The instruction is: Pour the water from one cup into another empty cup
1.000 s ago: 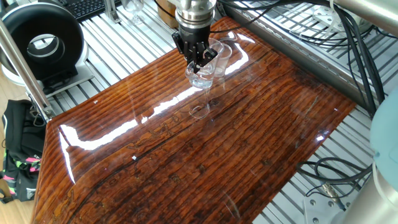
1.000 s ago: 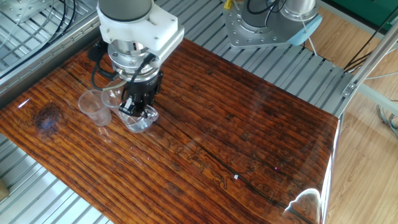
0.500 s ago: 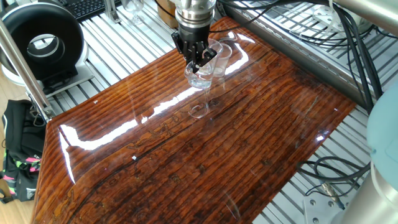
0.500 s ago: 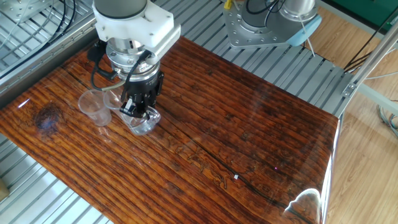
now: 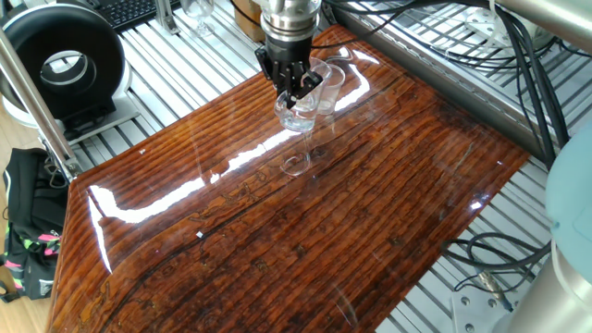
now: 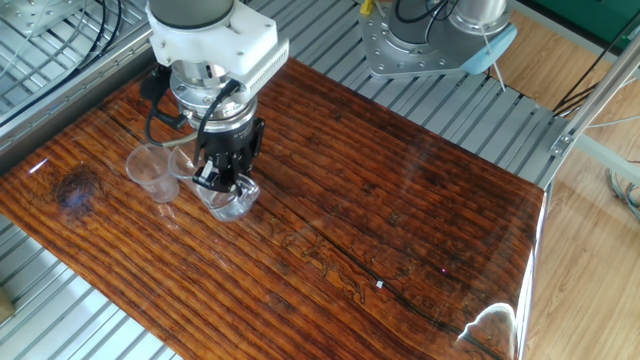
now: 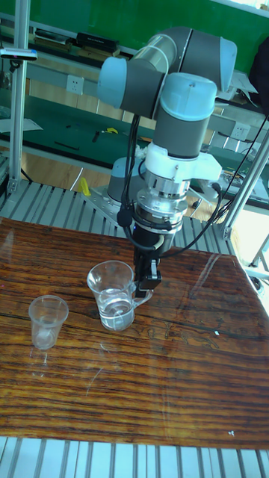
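**Hand gripped on the mug handle at the far end of the counter**

The hand [image 7: 147,282] is closed on the curved handle of the glass mug [image 7: 113,296], fingers pointing straight down. In the tall fixed view the mug appears slightly raised and tilted a little, though whether its base touches the wood is hard to tell. Water fills roughly its lower half.

The small tapered cup [image 7: 48,321] stands upright to the mug's left in that view, near but apart from it, and looks empty. In the other fixed view the same cup [image 6: 150,173] sits left of the mug [image 6: 229,195], close to the counter's left edge.

Both cups are at one end of the glossy wooden counter [image 6: 400,230]; from one fixed view they lie near its far edge, the mug [image 5: 301,106] just under the hand [image 5: 289,91]. The rest of the board stretches open toward the near and right edges, bordered by ribbed metal rails [image 5: 185,65].
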`<state>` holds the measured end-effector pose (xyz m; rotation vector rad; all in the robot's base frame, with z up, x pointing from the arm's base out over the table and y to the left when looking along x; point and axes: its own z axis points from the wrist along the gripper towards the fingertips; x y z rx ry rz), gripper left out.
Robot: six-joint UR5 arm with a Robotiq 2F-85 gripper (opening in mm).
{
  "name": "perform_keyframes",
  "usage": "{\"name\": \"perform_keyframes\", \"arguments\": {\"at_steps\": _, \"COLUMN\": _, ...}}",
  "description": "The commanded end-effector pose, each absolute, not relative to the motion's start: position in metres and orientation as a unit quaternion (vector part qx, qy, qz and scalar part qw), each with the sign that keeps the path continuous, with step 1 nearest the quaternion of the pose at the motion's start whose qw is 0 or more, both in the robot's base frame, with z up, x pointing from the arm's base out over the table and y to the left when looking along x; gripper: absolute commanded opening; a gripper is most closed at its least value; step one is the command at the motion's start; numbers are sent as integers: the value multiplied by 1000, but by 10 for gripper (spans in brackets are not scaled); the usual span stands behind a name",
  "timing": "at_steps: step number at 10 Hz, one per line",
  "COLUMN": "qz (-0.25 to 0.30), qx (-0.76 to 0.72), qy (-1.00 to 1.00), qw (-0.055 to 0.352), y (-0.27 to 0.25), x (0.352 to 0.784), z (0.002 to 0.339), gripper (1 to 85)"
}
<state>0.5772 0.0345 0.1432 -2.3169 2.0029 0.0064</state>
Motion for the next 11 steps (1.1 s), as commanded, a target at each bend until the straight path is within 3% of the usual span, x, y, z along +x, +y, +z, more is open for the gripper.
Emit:
{"name": "perform_keyframes", "arguments": {"at_steps": 1, "qz": 6, "qx": -754, "qy": 655, "qw": 47, "y": 36, "x": 580, "z": 143, "gripper": 17}}
{"name": "perform_keyframes", "arguments": {"at_steps": 8, "qz": -6, "qx": -759, "qy": 651, "qw": 21, "y": 34, "x": 575, "z": 148, "gripper": 17}}
{"name": "perform_keyframes", "arguments": {"at_steps": 11, "qz": -1, "qx": -747, "qy": 664, "qw": 30, "y": 39, "x": 576, "z": 148, "gripper": 17}}
